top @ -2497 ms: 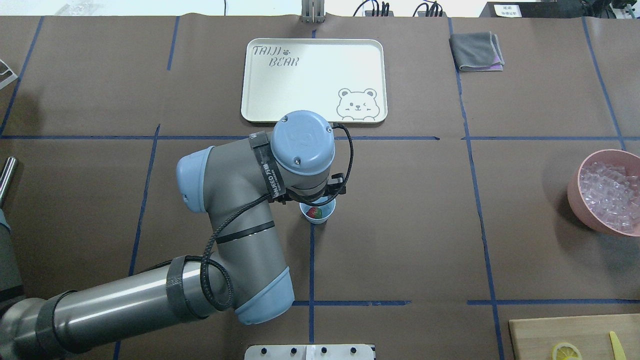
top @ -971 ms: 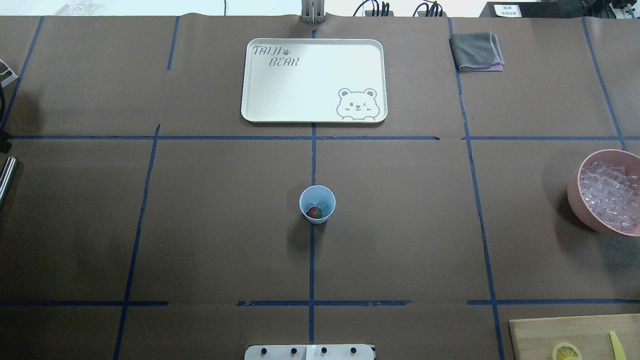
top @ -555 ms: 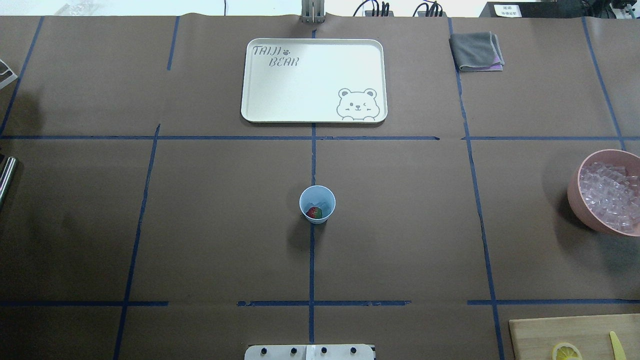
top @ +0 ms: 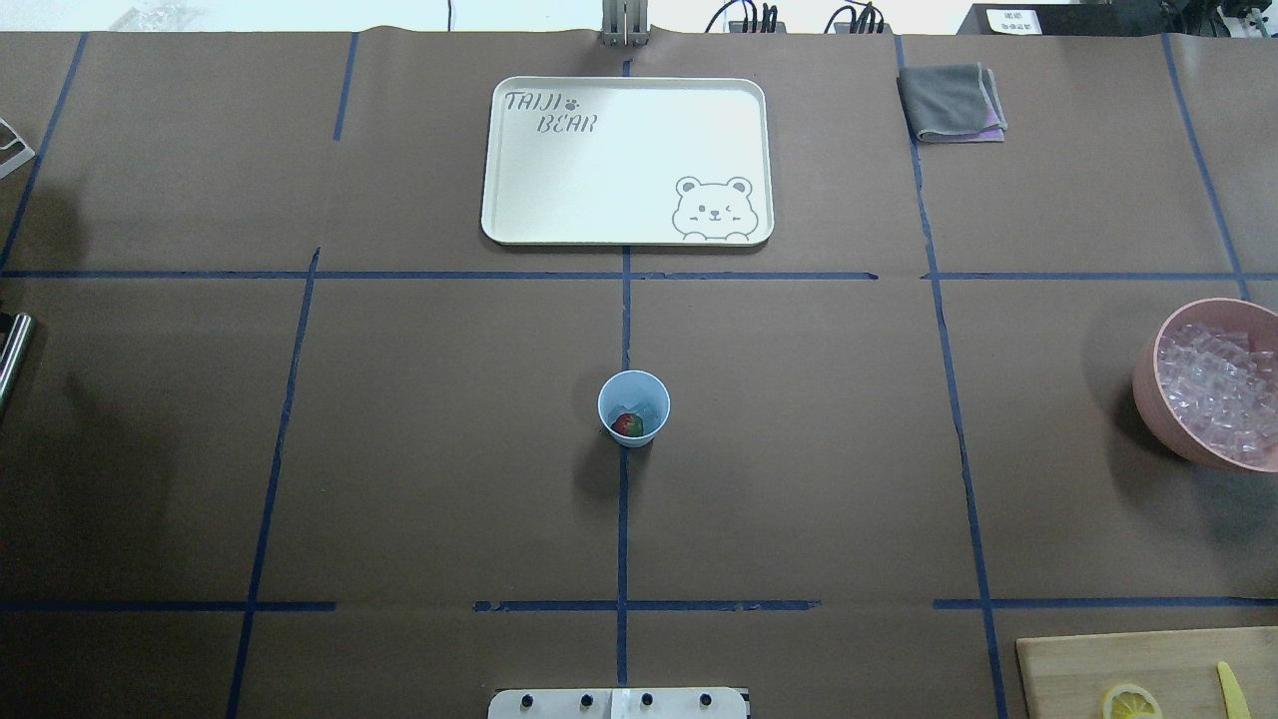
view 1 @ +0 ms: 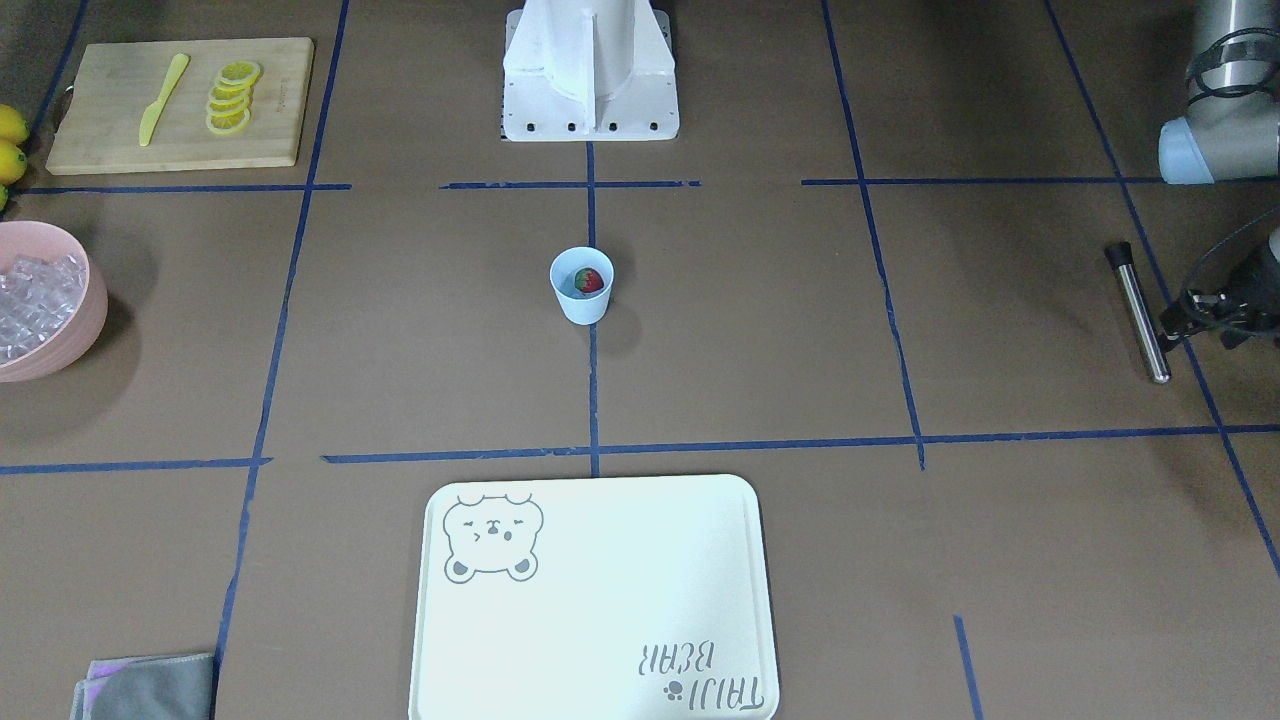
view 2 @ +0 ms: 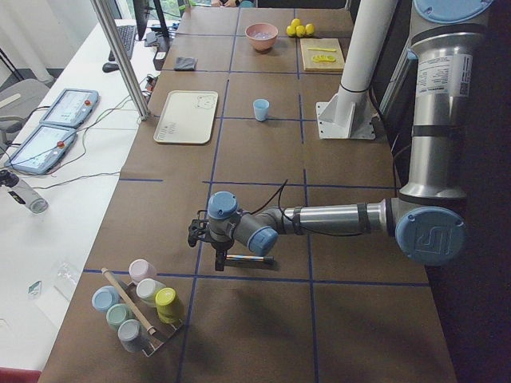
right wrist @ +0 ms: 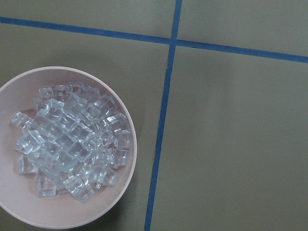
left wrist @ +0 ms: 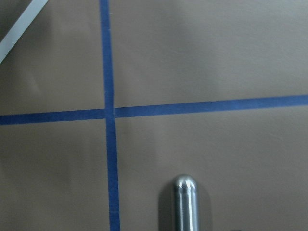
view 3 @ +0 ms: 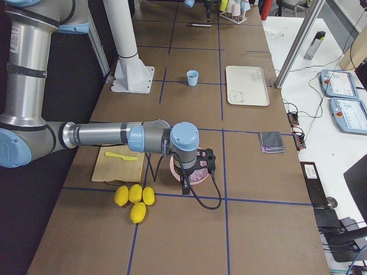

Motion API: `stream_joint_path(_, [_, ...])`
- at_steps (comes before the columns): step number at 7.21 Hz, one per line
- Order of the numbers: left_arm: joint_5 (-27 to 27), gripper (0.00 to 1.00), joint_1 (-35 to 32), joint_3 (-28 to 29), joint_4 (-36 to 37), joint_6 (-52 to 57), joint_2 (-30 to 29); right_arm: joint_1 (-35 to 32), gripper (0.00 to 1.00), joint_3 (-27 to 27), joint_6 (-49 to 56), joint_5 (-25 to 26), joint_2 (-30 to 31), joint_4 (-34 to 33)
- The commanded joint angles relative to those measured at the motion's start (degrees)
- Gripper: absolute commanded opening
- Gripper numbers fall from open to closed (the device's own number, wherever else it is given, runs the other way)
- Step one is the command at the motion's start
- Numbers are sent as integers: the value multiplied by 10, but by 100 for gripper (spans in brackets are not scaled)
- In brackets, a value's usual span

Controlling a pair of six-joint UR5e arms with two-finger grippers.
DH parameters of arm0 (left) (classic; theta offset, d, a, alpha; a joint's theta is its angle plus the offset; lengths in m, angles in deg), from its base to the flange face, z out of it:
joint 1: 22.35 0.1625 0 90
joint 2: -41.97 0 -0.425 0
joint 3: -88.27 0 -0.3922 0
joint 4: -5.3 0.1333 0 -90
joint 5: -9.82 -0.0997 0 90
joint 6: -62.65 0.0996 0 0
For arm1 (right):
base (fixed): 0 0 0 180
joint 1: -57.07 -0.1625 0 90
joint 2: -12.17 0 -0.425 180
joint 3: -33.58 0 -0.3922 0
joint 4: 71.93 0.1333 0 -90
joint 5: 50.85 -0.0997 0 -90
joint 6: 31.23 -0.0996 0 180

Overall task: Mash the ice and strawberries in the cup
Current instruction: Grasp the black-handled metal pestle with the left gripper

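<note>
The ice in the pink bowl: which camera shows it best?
The right wrist-mounted view: it looks straight down into the pink bowl, so single cubes of ice stand out. The overhead and front-facing views cut the bowl at their edges; exterior left shows it tiny; in exterior right the right arm hides most of it.

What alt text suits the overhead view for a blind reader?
A blue cup holding a strawberry stands at the centre. A white tray lies beyond it, and a pink bowl of ice sits at the right edge.
</note>
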Motion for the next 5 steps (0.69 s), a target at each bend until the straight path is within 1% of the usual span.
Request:
stream_joint_path(1, [15,85,16,9,-9,-11,-1,0,100,0,0,1,0,0])
stream_joint_path(3, [16,85,33,9,-9,-10,-1,0,100,0,0,1,0,0])
stream_joint_path(5, [15,79,41,15,-9,-10,-3,0,100,0,0,1,0,1])
